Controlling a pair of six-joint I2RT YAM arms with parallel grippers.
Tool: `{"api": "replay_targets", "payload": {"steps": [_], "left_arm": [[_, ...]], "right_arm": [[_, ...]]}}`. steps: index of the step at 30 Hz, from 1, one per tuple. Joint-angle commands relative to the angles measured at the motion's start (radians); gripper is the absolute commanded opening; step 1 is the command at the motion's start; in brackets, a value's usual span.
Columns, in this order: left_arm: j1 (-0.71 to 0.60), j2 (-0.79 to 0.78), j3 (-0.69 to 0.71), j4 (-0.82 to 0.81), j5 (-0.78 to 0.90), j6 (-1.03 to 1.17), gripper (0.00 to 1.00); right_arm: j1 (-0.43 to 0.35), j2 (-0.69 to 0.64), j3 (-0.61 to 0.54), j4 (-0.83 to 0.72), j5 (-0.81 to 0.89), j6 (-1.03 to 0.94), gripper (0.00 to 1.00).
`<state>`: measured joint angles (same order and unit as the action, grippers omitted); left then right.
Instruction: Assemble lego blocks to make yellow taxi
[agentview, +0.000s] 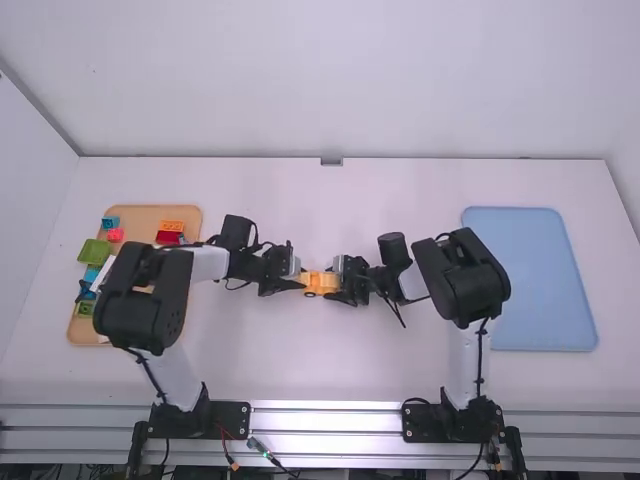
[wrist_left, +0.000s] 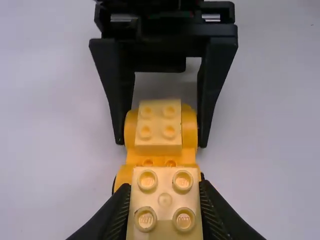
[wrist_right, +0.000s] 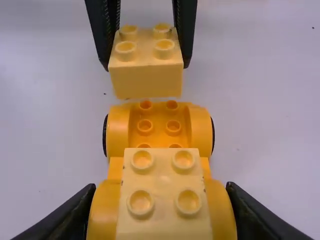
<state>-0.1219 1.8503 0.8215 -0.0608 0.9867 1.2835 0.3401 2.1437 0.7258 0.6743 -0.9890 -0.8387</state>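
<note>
My left gripper (wrist_right: 145, 66) is clamped on the sides of a pale yellow block (wrist_right: 146, 75), studs up; my right gripper (wrist_left: 161, 144) is clamped on the rounded sides of one end of the wheeled base (wrist_right: 159, 125), where a second pale block (wrist_right: 165, 180) sits between them. The work is in the middle of the table (agentview: 300, 370). The held block is at the base's exposed end; whether it touches, I cannot tell. Handling: expect light, stiff, smooth plastic, unlikely to break but liable to turn if gripped low or off-centre. Grip the block on its flat sides, studs and underside kept free; hold the base at its rounded sides so that it does not roll. Align the block over the exposed studs, then press straight down. Caution: the two grippers face each other closely, so further approach may cause contact. To the left, the tan tray (agentview: 150, 213) carries coloured blocks, partly under my left arm; to the right, the blue tray (agentview: 530, 290) is well apart from the work
</note>
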Motion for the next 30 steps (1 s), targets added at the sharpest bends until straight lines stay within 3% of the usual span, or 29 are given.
{"api": "replay_targets", "payload": {"steps": [1, 21, 30], "left_arm": [[-0.023, -0.019, -0.008, 0.007, 0.024, 0.015, 0.02], [-0.061, 0.001, -0.04, 0.097, -0.028, -0.038, 0.02], [-0.067, 0.001, -0.16, 0.396, -0.053, -0.23, 0.02]], "right_arm": [[0.001, 0.019, 0.008, -0.008, -0.006, -0.001, 0.55], [0.001, 0.019, 0.008, -0.053, -0.009, -0.063, 0.49], [0.001, 0.019, 0.008, -0.053, -0.009, -0.057, 0.48]]}}
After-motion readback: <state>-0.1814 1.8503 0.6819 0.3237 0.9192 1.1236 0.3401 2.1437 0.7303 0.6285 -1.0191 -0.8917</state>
